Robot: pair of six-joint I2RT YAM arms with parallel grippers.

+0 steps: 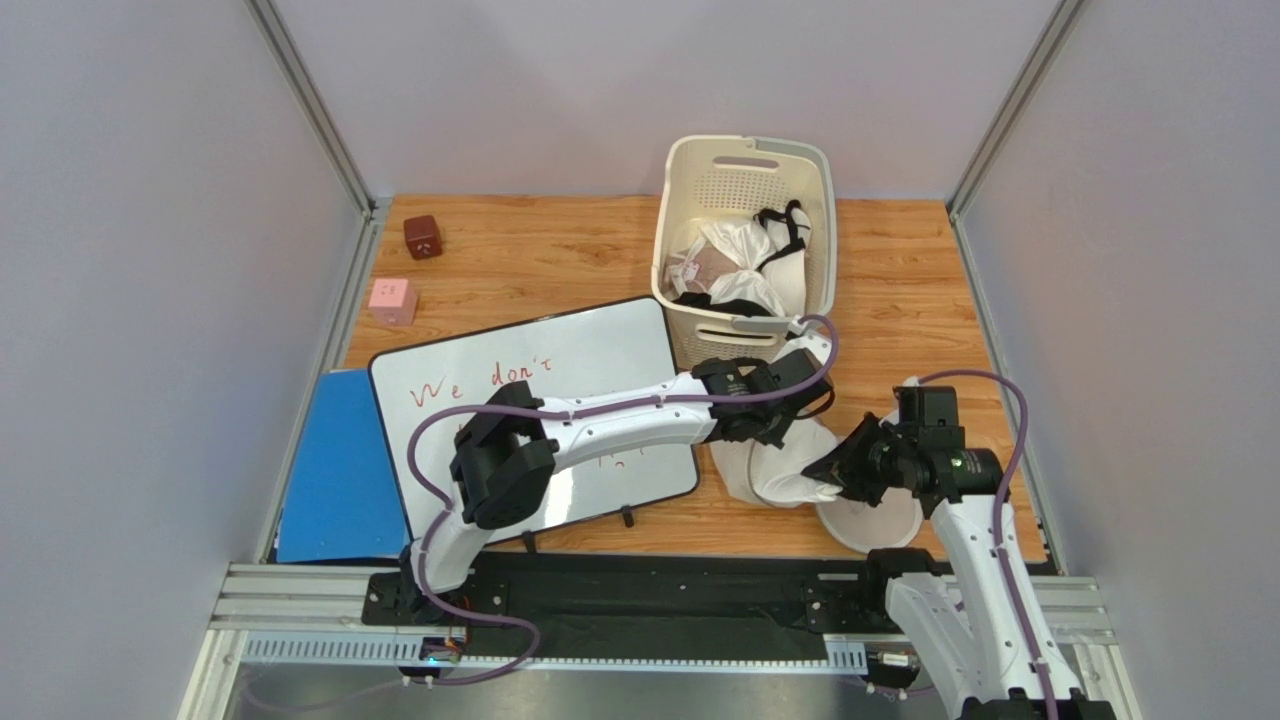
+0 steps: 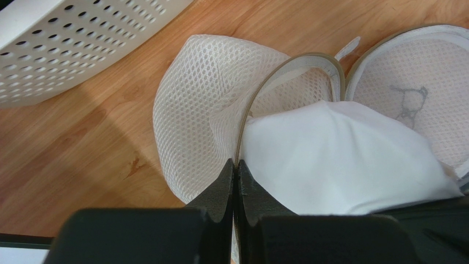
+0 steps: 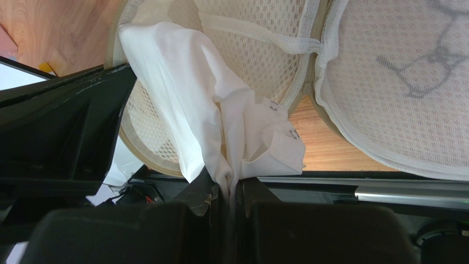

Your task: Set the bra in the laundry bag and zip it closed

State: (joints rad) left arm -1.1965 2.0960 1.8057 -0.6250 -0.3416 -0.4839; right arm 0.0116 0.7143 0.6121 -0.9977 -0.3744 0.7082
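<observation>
The laundry bag point(image 1: 879, 525) lies open on the table, one mesh half point(image 2: 203, 110) raised, the other point(image 2: 418, 93) lying flat. My left gripper point(image 2: 236, 165) is shut on the raised half's zipper rim and shows from above point(image 1: 778, 432). The white bra point(image 2: 341, 159) sits bunched in the raised half's opening. My right gripper point(image 3: 234, 184) is shut on a fold of the bra point(image 3: 181, 82), just right of the raised half in the top view point(image 1: 824, 473). Both mesh halves also show in the right wrist view point(image 3: 396, 82).
A cream slatted basket point(image 1: 744, 195) holding other garments stands behind the bag, close to my left gripper point(image 2: 66, 38). A whiteboard point(image 1: 526, 398) and a blue sheet point(image 1: 338, 465) lie at left. A pink cube point(image 1: 392, 300) and a brown cube point(image 1: 424, 236) sit far left.
</observation>
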